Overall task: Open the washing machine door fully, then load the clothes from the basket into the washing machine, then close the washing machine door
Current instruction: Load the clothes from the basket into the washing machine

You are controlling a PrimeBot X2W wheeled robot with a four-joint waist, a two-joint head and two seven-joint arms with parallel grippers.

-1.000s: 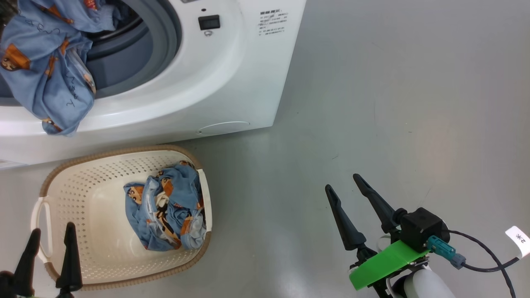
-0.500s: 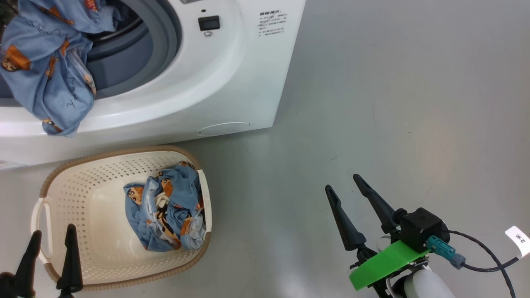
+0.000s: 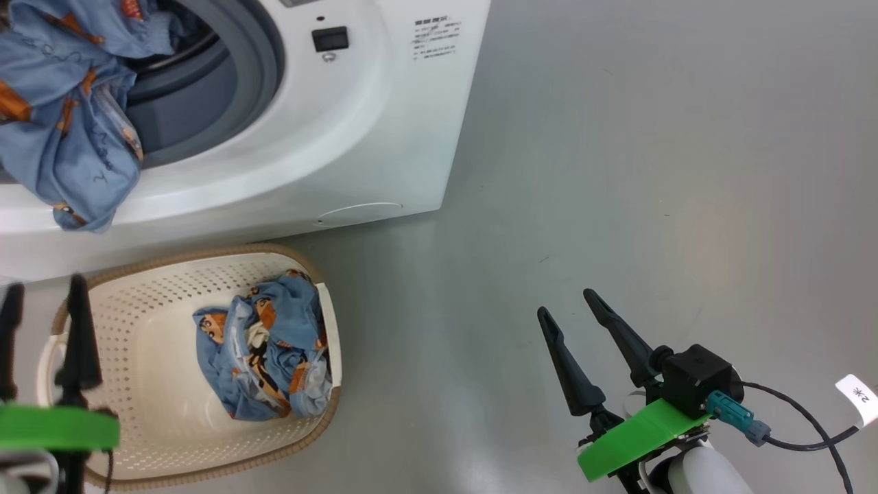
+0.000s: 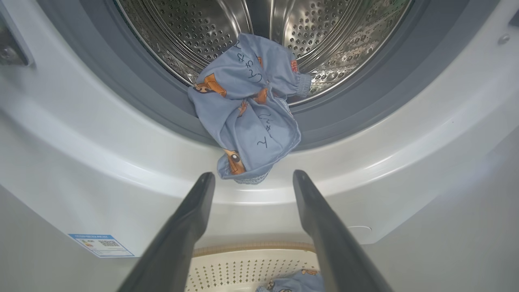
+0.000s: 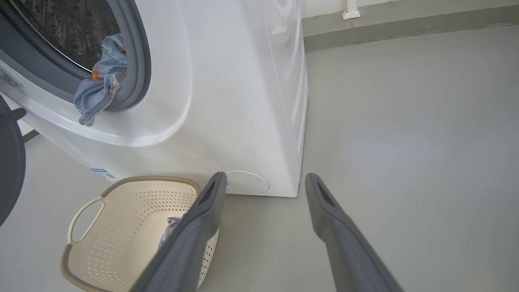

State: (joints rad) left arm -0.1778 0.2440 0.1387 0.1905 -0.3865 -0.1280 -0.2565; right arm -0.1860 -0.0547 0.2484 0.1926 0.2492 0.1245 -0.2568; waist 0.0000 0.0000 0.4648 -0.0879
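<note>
The white washing machine (image 3: 357, 137) stands with its mouth open, and its door's dark rim (image 5: 10, 170) is swung out at the left. One blue printed garment (image 4: 247, 121) hangs out of the drum over the grey gasket (image 3: 260, 75). More of the clothes (image 3: 260, 357) lie bundled in the cream basket (image 3: 137, 322) on the floor in front. My left gripper (image 3: 44, 285) is open and empty above the basket's left handle, and it points at the hanging garment (image 3: 62, 123). Off to the right, my right gripper (image 3: 566, 302) hangs open and empty over the floor.
Grey floor (image 3: 651, 171) stretches to the right of the machine up to a wall skirting (image 5: 405, 24). A round white flap (image 3: 357, 213) and a blue label (image 4: 101, 245) sit low on the machine's front. A black cable with a white tag (image 3: 857, 394) trails from the right wrist.
My left gripper has risen and moved forward toward the machine, so its green mount now shows. The head camera has shifted slightly. The right gripper has stayed put.
</note>
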